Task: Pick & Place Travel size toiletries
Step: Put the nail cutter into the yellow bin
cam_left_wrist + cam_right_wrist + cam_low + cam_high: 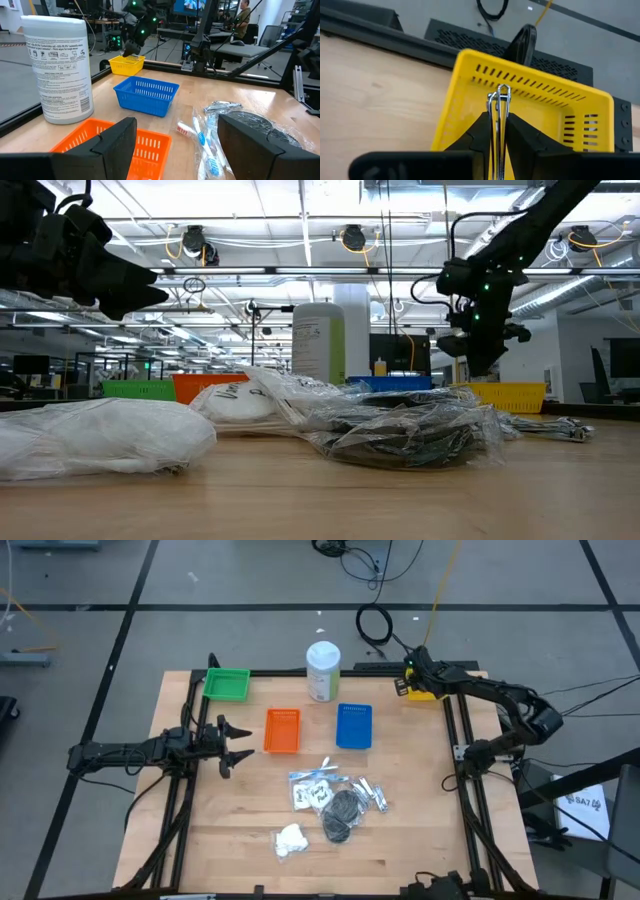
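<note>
A thin silvery metal piece, looking like a small clip or tweezers, is pinched upright between the fingers of the right gripper, which hangs over the yellow tray at the far right corner of the bench. The piece is judged to be light, stiff and slippery, so a firm pinch across its flat sides near the middle would suit it; a narrow grip could let it twist.

The remaining toiletries lie in a loose heap near the middle of the bench, towards the near edge. Clear plastic sachets are seen there, one holding toothbrushes, with dark grey round puffs in crinkled wrapping touching them, and slim silvery sticks just beside. A white fluffy wad rests a little apart, nearer the front edge. These are judged soft and light; the slick film is best gathered at a bunched fold.

The left gripper is held with fingers spread, near the left edge beside the orange tray.
</note>
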You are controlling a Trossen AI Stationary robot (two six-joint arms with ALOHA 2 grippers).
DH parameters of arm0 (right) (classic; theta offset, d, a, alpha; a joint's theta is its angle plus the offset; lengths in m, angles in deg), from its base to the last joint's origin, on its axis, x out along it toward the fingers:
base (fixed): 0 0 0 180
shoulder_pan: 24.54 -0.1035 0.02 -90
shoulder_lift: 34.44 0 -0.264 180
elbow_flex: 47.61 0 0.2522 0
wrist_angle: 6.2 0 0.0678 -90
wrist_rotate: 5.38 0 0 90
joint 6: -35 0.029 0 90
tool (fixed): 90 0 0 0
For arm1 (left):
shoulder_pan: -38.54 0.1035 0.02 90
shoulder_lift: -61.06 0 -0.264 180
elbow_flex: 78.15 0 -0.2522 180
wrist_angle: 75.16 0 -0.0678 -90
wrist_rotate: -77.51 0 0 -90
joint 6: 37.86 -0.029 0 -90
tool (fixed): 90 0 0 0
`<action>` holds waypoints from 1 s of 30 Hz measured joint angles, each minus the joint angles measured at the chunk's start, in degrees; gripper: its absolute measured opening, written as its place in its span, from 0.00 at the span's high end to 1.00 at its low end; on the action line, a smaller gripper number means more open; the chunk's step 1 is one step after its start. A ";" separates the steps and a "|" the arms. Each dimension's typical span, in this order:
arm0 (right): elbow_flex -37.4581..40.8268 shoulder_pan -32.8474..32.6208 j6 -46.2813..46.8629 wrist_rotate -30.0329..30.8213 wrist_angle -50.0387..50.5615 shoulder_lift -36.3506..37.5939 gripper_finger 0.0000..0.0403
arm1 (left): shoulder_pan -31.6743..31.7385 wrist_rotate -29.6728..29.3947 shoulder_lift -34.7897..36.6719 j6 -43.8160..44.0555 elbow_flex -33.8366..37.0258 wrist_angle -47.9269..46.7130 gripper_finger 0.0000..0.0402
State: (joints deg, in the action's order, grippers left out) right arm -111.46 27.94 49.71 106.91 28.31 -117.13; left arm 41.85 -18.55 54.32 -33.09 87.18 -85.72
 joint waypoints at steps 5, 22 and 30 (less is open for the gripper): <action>0.00 0.89 -0.69 0.02 -0.77 -0.62 0.86 | -0.02 0.01 -0.01 0.00 0.00 -0.02 0.32; 0.00 1.32 -2.53 -2.02 -2.06 0.28 0.71 | -0.02 0.00 -0.01 -0.01 0.01 -0.02 0.32; 0.01 -3.77 -2.35 -24.36 -1.72 8.71 0.72 | 0.00 -0.01 -0.01 0.01 0.00 -0.02 0.32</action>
State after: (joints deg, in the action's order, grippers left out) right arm -111.45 24.16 47.35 82.55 26.59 -108.42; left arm 41.85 -18.56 54.31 -33.08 87.18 -85.74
